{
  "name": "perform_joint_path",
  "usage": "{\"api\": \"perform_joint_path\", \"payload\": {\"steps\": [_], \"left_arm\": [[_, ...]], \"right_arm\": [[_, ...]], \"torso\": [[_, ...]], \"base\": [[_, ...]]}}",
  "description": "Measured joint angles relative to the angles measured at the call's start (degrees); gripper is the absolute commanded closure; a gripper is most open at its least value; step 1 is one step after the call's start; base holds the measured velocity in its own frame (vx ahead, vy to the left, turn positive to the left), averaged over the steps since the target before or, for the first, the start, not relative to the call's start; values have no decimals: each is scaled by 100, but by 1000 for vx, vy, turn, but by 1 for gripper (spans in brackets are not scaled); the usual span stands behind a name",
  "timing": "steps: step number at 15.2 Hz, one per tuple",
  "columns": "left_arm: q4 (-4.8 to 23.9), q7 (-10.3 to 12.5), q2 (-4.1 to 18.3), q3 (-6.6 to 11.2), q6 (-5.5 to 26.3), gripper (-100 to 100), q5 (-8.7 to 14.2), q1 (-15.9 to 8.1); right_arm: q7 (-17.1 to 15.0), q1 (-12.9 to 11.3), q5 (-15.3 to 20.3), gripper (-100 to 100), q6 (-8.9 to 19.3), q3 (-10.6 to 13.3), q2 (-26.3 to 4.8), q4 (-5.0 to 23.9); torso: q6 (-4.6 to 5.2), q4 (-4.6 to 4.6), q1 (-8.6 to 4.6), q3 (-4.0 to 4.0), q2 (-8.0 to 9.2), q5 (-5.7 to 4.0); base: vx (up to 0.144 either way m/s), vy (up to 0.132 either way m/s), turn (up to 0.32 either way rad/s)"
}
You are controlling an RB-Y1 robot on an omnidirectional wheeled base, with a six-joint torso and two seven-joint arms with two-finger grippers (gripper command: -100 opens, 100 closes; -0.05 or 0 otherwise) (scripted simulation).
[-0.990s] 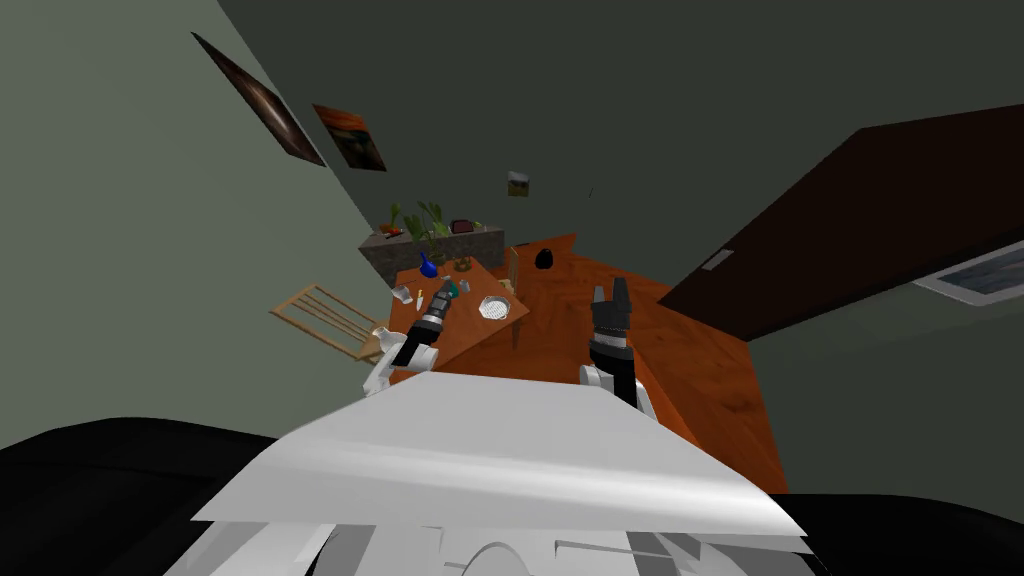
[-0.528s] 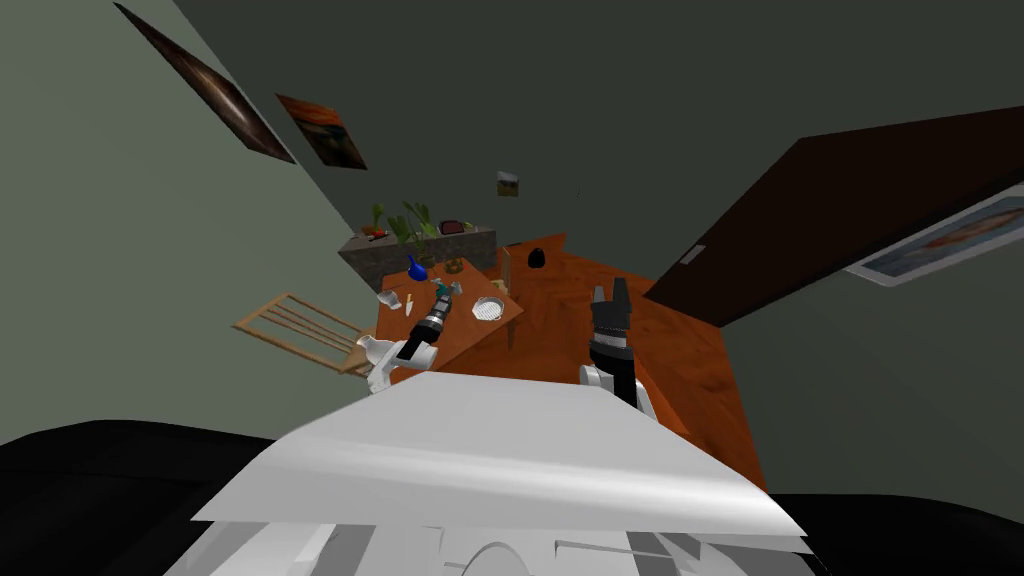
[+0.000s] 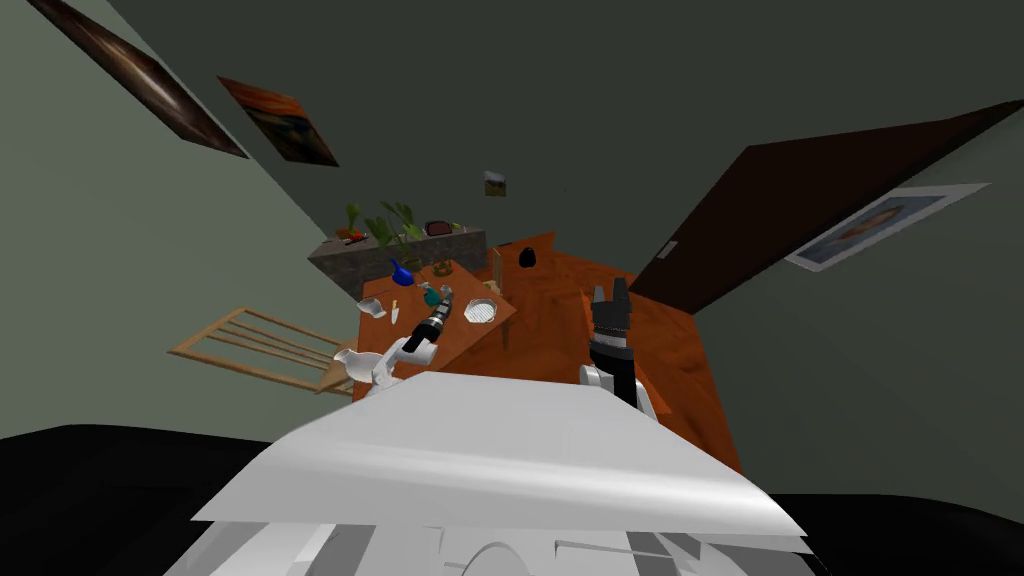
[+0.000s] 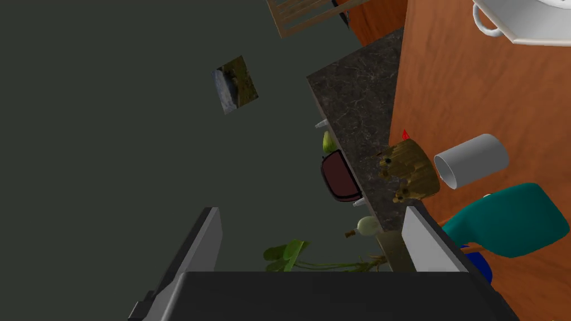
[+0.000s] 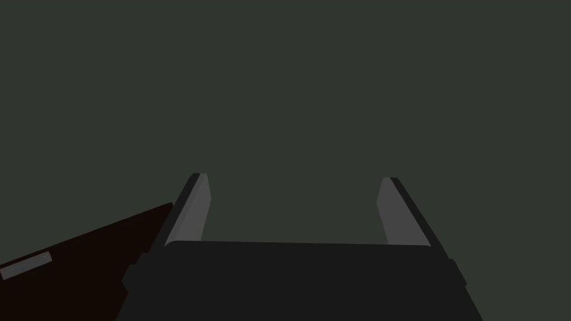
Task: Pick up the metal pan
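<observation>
A: Location of the pan?

B: Flat on the orange-brown wooden surface, close to its edge on the right-arm side. Round, shallow, drawn pale grey-white, with a small loop handle visible in the left wrist view.

A: Fingers?

B: Left gripper spread and empty, hanging over the surface just beside a rounded teal object, not yet over the pan. Right gripper also spread and empty, raised above the wooden floor.

A: Risks?

B: Probably three. A sideways sweep toward the pan, likely to clip the teal object or the smooth white cup, standing upright and apt to tip. A push instead of a pinch, likely to slide the pan off the nearby edge. Thin blade fingers on a slick rim, prone to slipping.

A: Surroundings?

B: A bark-textured stump-shaped pot, then a dark speckled stone counter.
</observation>
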Motion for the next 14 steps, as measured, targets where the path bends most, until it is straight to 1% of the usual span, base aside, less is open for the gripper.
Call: {"api": "perform_joint_path", "payload": {"steps": [1, 2, 3, 4, 6, 9, 11, 13, 14], "left_arm": [[158, 35, 67, 5, 67, -100, 36, -62], [248, 68, 117, 9, 127, -100, 65, -80], [411, 87, 130, 4, 198, -100, 74, -151], [491, 95, 119, -1, 288, -100, 71, -191], [608, 135, 178, -3, 509, -100, 111, -231], [890, 201, 253, -9, 776, -100, 169, -347], [1097, 224, 229, -13, 939, -100, 164, -431], [1251, 263, 266, -18, 1133, -100, 200, -497], [1351, 281, 274, -21, 1210, -100, 211, -532]], "right_arm": [[0, 0, 0, 0, 0, 0, 0, 0], [0, 0, 0, 0, 0, 0, 0, 0], [0, 0, 0, 0, 0, 0, 0, 0], [0, 0, 0, 0, 0, 0, 0, 0], [0, 0, 0, 0, 0, 0, 0, 0], [0, 0, 0, 0, 0, 0, 0, 0], [0, 0, 0, 0, 0, 0, 0, 0], [0, 0, 0, 0, 0, 0, 0, 0], [0, 0, 0, 0, 0, 0, 0, 0]], "torso": [[1, 0, 2, -1, -1, 0], [0, 0, 2, 0, -1, 1], [2, 0, 2, -1, -1, 1], [0, 0, 1, -1, -1, 1], [0, 0, 2, -1, -1, 0], [1, 0, 2, -1, -2, 1], [1, -1, 2, -1, -2, 1], [1, -1, 2, -1, -3, 1], [-1, -1, 3, -2, -3, 1]], "base": [[18, 5, -142], [17, 4, -172], [17, 5, -148], [19, 5, -169], [20, 6, -157], [20, 7, -151], [20, 10, -149], [22, 11, -160], [14, 10, -21]]}}
